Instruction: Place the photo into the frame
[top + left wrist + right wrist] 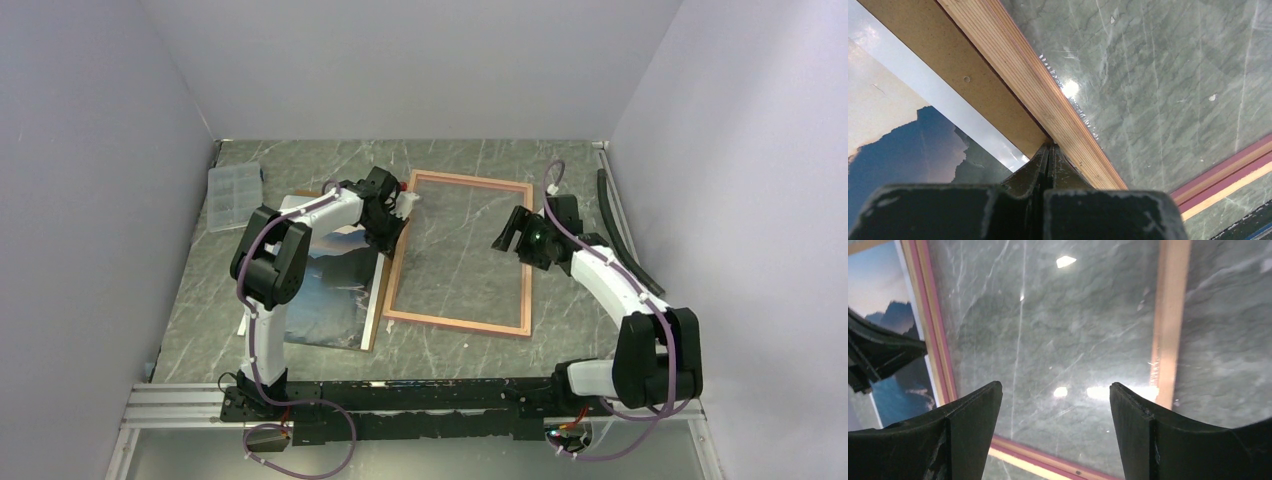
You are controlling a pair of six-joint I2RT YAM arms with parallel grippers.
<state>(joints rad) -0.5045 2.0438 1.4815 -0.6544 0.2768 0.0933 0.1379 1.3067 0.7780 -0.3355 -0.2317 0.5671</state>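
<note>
Where the two arms reach over a green marble table (300, 170), a thin-railed frame (470, 180) is seen lying flat near the middle. Its tan rails are set around a clear pane, and the marble shows through it. The photo (335, 290) (dark mountains, blue water, pale sky) is laid outside the frame, just beside its left rail. It is placed on top of a brown backing board (948, 50), whose edge shows between print and rail. The left gripper (1049, 149) is pressed fully closed with nothing visibly pinched, its tip set at the seam where the board meets the frame's left rail. The right gripper (1055, 392) is held over the pane inside the frame, its fingers spread wide with nothing between them. A clear plastic compartment box (235, 195) is placed at the far left of the table, well apart from the frame.
</note>
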